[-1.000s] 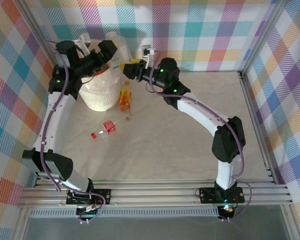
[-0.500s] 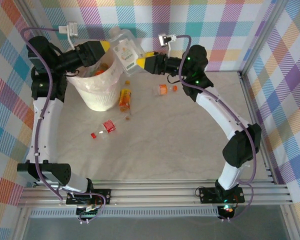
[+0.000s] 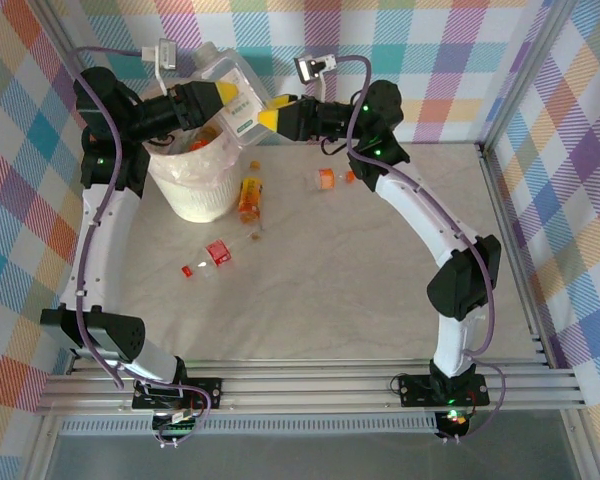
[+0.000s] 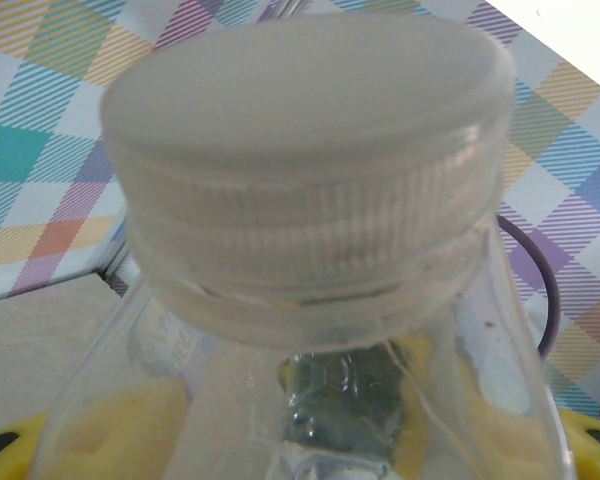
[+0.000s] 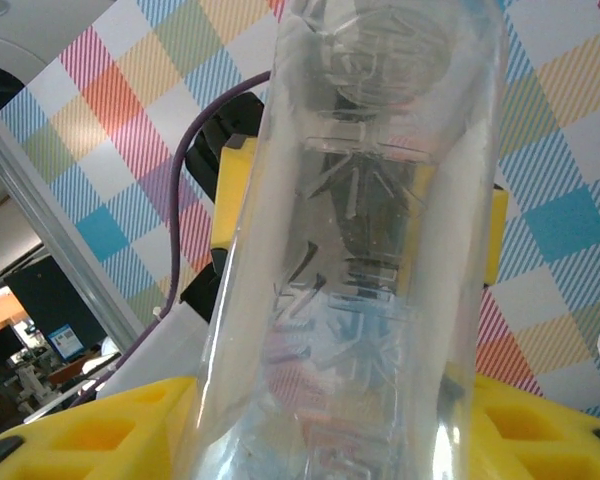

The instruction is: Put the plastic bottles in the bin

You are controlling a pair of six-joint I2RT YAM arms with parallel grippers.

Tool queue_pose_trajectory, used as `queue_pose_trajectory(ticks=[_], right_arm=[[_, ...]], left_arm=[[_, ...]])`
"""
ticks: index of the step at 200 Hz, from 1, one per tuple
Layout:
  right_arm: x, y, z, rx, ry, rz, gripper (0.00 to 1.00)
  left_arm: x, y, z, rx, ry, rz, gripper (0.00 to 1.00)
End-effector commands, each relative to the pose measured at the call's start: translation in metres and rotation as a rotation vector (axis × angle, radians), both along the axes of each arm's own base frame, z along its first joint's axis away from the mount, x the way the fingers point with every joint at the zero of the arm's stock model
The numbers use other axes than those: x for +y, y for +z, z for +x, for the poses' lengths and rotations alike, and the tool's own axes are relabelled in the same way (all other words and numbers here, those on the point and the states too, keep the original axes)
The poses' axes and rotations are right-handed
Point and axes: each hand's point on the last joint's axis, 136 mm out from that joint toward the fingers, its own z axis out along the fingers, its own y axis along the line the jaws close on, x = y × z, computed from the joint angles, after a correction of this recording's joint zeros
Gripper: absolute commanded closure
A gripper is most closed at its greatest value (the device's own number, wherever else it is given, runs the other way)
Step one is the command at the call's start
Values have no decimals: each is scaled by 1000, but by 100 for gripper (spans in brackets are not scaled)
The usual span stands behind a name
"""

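Note:
A large clear plastic bottle (image 3: 232,98) with a white-and-green label hangs over the cream bin (image 3: 195,200), held tilted between both arms. My left gripper (image 3: 218,97) is shut on its neck end; the wide white cap (image 4: 310,150) looms close above the yellow fingers (image 4: 100,435). My right gripper (image 3: 270,118) has its yellow fingers (image 5: 90,430) on either side of the bottle's base end (image 5: 370,250); I cannot see whether they still press it. Orange-labelled bottles (image 3: 202,143) lie inside the bin.
On the table lie an orange bottle (image 3: 249,197) beside the bin, a red-labelled bottle (image 3: 217,253) nearer the front, and a small orange bottle (image 3: 326,179) under the right arm. Metal frame posts and checkered walls close in the sides and back.
The left gripper has closed on the bottle's neck end. Bottle and both grippers have risen above the bin since a second ago.

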Motion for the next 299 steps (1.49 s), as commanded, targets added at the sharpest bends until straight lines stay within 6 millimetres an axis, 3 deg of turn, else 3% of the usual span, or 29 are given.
queue_pose_trajectory(ticks=[1, 23, 43, 69, 106, 133, 151, 174, 210, 235, 261, 267, 279, 299], right_arm=[[-5, 2, 1, -60, -91, -8, 25], [-31, -18, 26, -75, -346, -63, 0], [-61, -48, 47, -73, -607, -184, 0], [-93, -78, 43, -86, -775, -317, 0], [-118, -104, 23, -86, -834, -398, 0], [-128, -108, 14, -81, -860, -418, 0], [-132, -110, 10, -80, -867, -423, 0], [-136, -111, 6, -81, -874, -431, 0], [-141, -118, 4, -74, -889, -447, 0], [-142, -127, 5, -63, -897, -465, 0], [-144, -138, 7, -36, -906, -480, 0], [-144, -140, 7, -31, -907, -483, 0], [-144, -146, 8, -18, -908, -490, 0], [-144, -158, 8, 12, -906, -507, 0]], left_arm=[[12, 5, 22, 4, 200, 37, 56], [54, -5, 49, 35, 540, 142, 55], [117, -17, 72, 54, 933, 284, 54], [184, -45, 96, 113, 1286, 480, 54], [214, -87, 136, 230, 1384, 594, 54], [226, -118, 159, 306, 1448, 601, 53], [225, -139, 178, 371, 1426, 546, 52], [215, -158, 199, 473, 1333, 417, 39], [203, -135, 204, 446, 1280, 314, 8], [193, -115, 187, 430, 1219, 283, 3], [162, -102, 157, 410, 1067, 263, 0], [154, -107, 151, 405, 1034, 272, 0], [138, -98, 126, 350, 973, 268, 0], [104, -106, 87, 273, 843, 329, 0]])
